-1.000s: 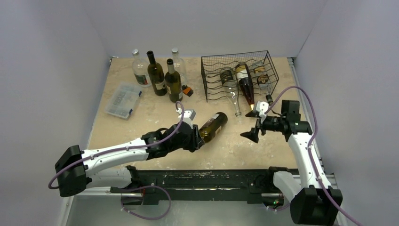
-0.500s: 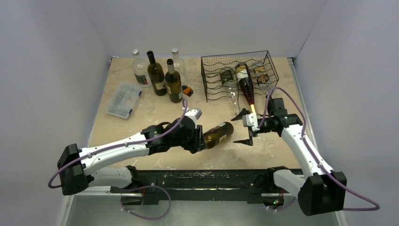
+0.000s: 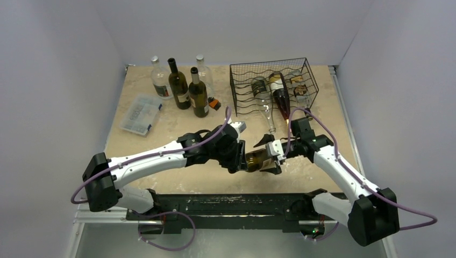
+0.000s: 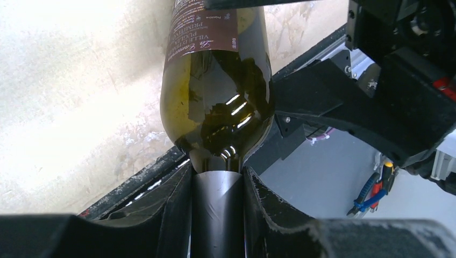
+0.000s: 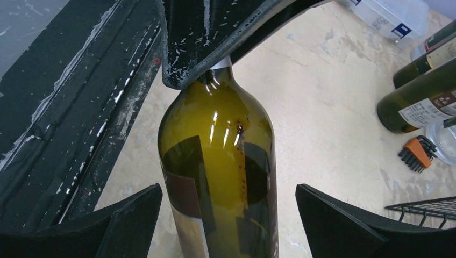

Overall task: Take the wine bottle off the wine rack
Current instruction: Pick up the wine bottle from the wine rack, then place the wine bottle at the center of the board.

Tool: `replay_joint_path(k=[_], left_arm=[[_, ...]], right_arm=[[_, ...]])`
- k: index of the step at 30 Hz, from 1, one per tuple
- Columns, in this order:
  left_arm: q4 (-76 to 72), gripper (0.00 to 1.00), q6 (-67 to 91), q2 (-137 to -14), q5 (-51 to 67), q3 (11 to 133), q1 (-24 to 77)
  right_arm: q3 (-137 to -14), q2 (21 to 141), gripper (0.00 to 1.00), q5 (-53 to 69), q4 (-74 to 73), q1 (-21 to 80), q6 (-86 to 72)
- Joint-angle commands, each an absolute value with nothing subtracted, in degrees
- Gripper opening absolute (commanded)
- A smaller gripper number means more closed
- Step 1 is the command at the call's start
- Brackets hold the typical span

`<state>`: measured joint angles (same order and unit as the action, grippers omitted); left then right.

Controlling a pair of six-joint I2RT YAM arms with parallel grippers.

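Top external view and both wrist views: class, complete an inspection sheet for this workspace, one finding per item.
Surface: beige marbled table.
Job's things: wine bottle out of the wine rack, which holds other bottles lying down.
Clutter: four upright bottles, clear plastic box, hex key set, all back left.
End effectors: left end effector shut on the wine bottle's neck; right end effector open, fingers either side of its body.
Cables: purple cables loop along both arms.
Surroundings: plain pale walls; black rail at near edge.
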<state>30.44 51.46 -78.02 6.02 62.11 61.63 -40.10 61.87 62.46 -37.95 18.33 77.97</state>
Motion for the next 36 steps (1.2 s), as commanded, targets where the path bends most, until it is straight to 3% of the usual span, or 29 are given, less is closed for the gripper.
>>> replay_joint_path(k=[1,23,30,36], left_arm=[[28.02,0.0,51.2,-78.69,10.04,66.8,61.3],[23.37,0.0,52.19,-80.4,12.21,66.82,60.69],[20.34,0.0,53.63,-79.72,12.57,65.13,59.81],[17.91,0.09,55.03,-79.31,14.59,63.23,58.92]], right_arm=[[-38.77,61.48,0.99,60.35,-35.05,19.8,77.61],[-36.68,62.25,0.87,56.19,-29.75,23.78,75.45],[-37.26,63.34,0.79,56.34,-30.47,24.43,75.94],[-38.85,63.81,0.65,56.42,-31.52,24.48,75.4]])
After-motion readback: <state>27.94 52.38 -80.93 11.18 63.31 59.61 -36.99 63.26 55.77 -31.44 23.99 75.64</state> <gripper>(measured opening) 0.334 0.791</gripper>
